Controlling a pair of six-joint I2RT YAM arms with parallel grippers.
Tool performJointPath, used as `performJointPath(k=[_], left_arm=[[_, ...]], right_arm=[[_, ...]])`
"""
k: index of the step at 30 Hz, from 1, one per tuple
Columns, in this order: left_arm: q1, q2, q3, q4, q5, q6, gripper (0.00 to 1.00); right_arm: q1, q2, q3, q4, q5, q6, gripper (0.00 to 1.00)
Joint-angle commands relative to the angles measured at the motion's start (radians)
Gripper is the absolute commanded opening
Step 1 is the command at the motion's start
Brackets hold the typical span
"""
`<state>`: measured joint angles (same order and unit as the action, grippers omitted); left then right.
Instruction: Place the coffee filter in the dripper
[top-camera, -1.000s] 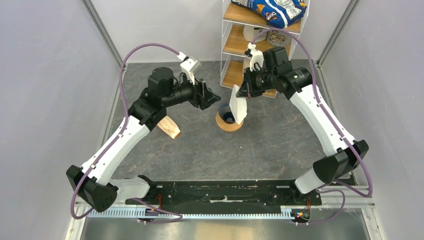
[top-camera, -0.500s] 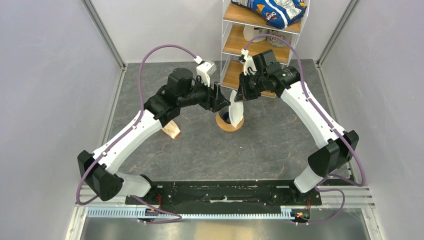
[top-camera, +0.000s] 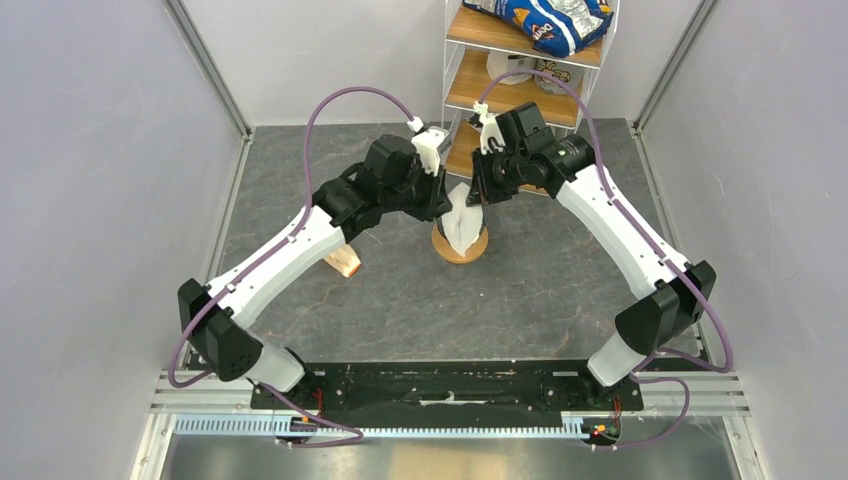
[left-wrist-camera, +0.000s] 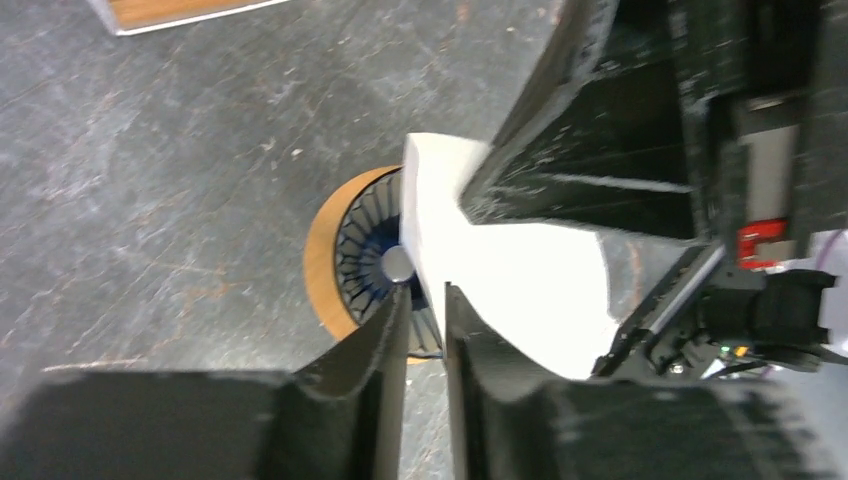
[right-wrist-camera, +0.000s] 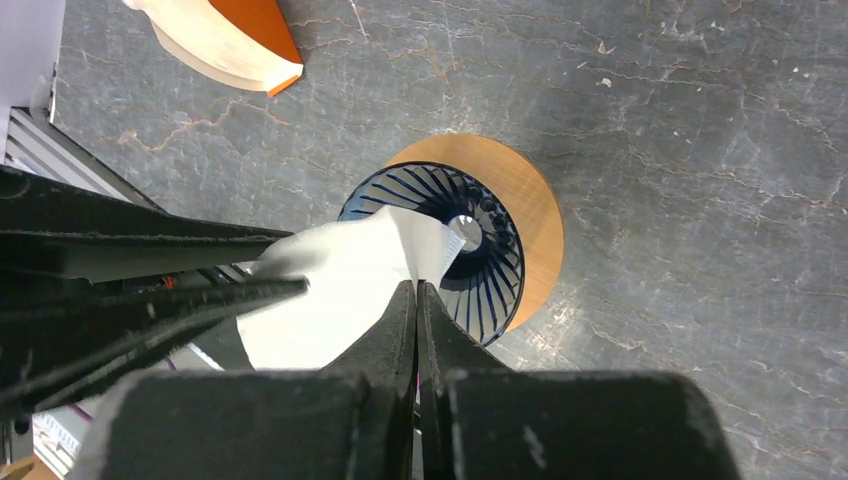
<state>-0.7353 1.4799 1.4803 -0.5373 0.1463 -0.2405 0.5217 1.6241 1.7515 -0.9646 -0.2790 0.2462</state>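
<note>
The white paper coffee filter (top-camera: 462, 218) hangs over the dark blue ribbed dripper (top-camera: 446, 229), which sits on an orange-brown ring (top-camera: 462, 252). My right gripper (top-camera: 476, 195) is shut on the filter's edge; in the right wrist view the filter (right-wrist-camera: 330, 290) spreads left from the closed gripper (right-wrist-camera: 416, 285), its corner over the dripper's (right-wrist-camera: 480, 270) mouth. My left gripper (left-wrist-camera: 425, 292) is at the filter's (left-wrist-camera: 520, 270) other edge, jaws a narrow gap apart, with the dripper (left-wrist-camera: 365, 250) showing through the gap.
A cream-and-tan paper stack (top-camera: 340, 258) lies left of the dripper, and also shows in the right wrist view (right-wrist-camera: 225, 35). A wooden shelf unit (top-camera: 500, 90) with a blue bag stands at the back, just behind both grippers. The ring (right-wrist-camera: 530, 210) rests on the grey stone-patterned floor.
Both grippers have moved lower over the dripper. The right one brought the filter a little lower over the dripper's mouth. The left one came right up to the filter's edge.
</note>
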Motion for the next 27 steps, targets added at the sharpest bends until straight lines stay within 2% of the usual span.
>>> performJointPath(k=[1, 6, 8, 10, 11, 15, 22, 23, 27], left_arm=[[-0.001, -0.005, 0.046, -0.063, -0.071, 0.039, 0.20], [0.005, 0.011, 0.051, -0.066, -0.132, 0.047, 0.11], [0.010, 0.022, 0.058, -0.066, -0.132, 0.049, 0.10], [0.010, 0.029, 0.075, -0.068, -0.117, 0.048, 0.09], [0.010, 0.032, 0.083, -0.069, -0.102, 0.042, 0.09], [0.010, 0.041, 0.090, -0.067, -0.056, -0.001, 0.07], [0.027, 0.079, 0.100, -0.083, -0.002, -0.074, 0.06], [0.032, 0.088, 0.102, -0.087, 0.004, -0.081, 0.06], [0.036, 0.112, 0.114, -0.093, -0.009, -0.079, 0.22]], right_arm=[[0.000, 0.008, 0.043, -0.025, 0.014, -0.072, 0.00], [-0.005, 0.054, 0.058, -0.054, 0.003, -0.138, 0.01], [-0.009, 0.065, 0.067, -0.053, 0.001, -0.161, 0.10], [-0.014, 0.077, 0.085, -0.063, 0.001, -0.177, 0.29], [-0.015, 0.083, 0.094, -0.070, -0.002, -0.181, 0.35], [-0.016, 0.090, 0.092, -0.064, -0.015, -0.190, 0.48], [-0.016, 0.084, 0.063, -0.073, 0.030, -0.237, 0.52], [-0.015, 0.080, 0.057, -0.076, 0.034, -0.258, 0.54], [-0.017, 0.070, 0.031, -0.072, 0.034, -0.296, 0.67]])
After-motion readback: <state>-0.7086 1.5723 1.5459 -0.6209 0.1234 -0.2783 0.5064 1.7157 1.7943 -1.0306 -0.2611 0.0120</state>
